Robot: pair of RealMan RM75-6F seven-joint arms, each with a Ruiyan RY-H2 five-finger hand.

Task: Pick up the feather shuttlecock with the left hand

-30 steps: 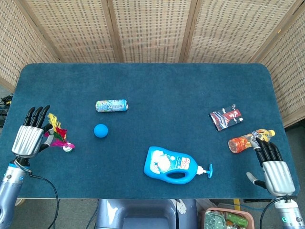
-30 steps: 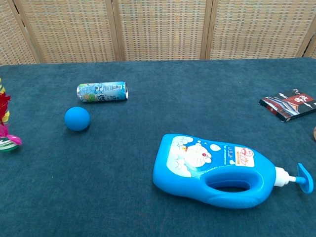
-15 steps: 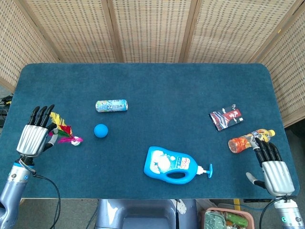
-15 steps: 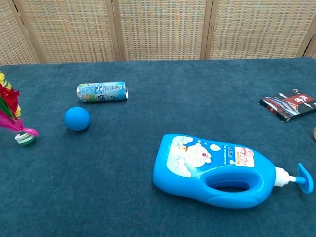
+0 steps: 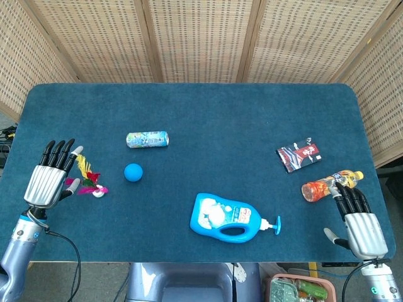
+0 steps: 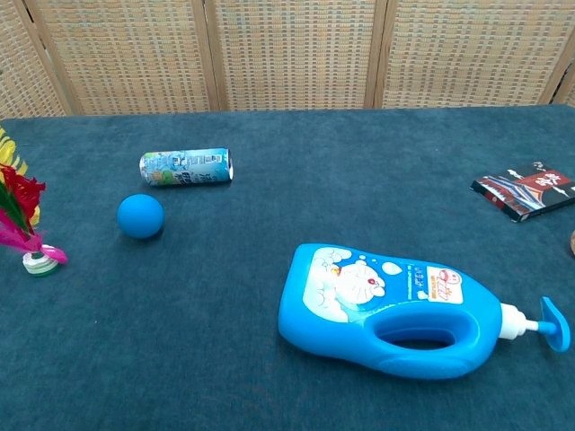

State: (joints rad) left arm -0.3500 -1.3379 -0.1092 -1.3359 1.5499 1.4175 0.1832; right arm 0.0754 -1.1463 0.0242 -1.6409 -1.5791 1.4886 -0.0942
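Feather shuttlecock [image 5: 90, 182] shifted slightly lower-left since earlier frame; left hand [image 5: 49, 180] beside it, fingers spread, grasp unclear.

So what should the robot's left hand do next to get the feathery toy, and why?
Probably close its fingers around the feathers. The left hand lies right beside the feather shuttlecock, fingers apart, and I cannot see a firm grip; the base rests on the table.
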